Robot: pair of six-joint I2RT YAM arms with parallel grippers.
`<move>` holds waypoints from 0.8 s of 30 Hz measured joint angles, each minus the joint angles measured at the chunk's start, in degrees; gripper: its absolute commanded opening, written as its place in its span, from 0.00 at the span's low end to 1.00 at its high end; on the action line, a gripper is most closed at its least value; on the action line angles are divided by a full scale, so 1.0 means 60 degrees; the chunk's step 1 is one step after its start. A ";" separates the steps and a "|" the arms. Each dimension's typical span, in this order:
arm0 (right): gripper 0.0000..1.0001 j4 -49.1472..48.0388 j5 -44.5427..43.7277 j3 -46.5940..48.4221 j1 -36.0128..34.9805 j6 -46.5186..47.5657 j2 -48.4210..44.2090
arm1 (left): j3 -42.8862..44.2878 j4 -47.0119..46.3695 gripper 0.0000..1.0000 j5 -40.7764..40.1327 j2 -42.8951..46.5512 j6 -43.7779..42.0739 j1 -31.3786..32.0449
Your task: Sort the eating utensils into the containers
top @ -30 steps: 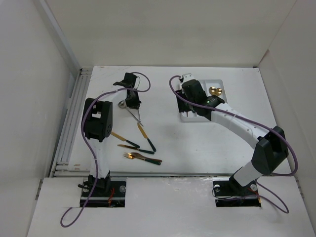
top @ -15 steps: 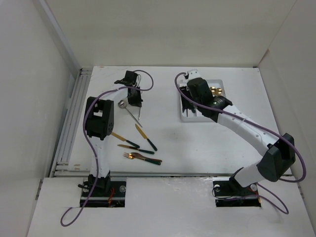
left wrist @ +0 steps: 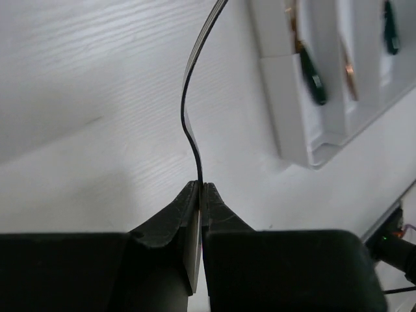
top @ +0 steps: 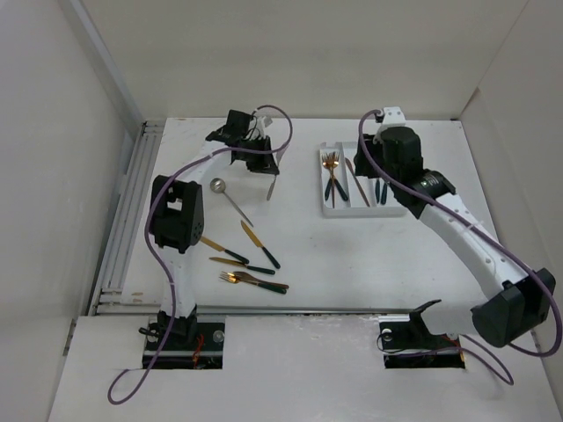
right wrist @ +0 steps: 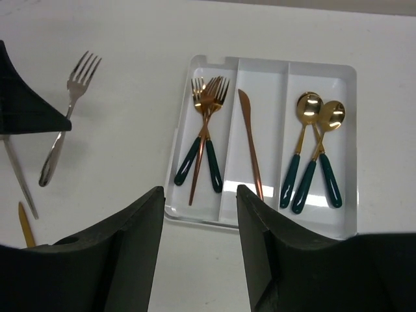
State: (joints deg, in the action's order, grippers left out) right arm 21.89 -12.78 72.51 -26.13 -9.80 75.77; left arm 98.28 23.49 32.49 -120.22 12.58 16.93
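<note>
pinches a silver fork (right wrist: 52,156) in the left gripper (left wrist: 200,195), jaws closed on it, lifted off the table (top: 369,255) to the left of the white tray (right wrist: 260,63). hovers the right gripper (right wrist: 198,260) above that tray with nothing held (jaws roughly half apart). shows forks (right wrist: 207,97) in the left compartment, one knife (right wrist: 250,143) in the middle, two spoons (right wrist: 322,114) on the right.

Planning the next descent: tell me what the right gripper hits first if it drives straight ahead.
Likely the white tray, near its front rim by the forks; nothing shows in between, though depth is unclear.
</note>
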 measured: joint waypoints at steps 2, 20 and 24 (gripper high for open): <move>0.54 -0.0102 0.0091 -0.0200 0.0204 0.0022 -0.0375 | 0.0419 -0.0149 0.00 0.0404 -0.0007 0.0248 0.0178; 0.56 -0.0229 0.0477 -0.0463 0.0860 0.0164 -0.0929 | 0.0583 -0.8116 0.00 0.1909 -0.1931 0.6856 0.1814; 0.56 -0.0117 0.0441 -0.0430 0.1031 0.0361 -0.0929 | 0.0867 -0.8255 0.00 0.1592 -0.2772 0.7315 0.1996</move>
State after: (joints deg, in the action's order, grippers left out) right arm 21.19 -10.13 69.93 -19.94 -7.64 70.19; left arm 103.48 -26.04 42.04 -136.86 56.47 28.91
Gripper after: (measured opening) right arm 0.555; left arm 0.021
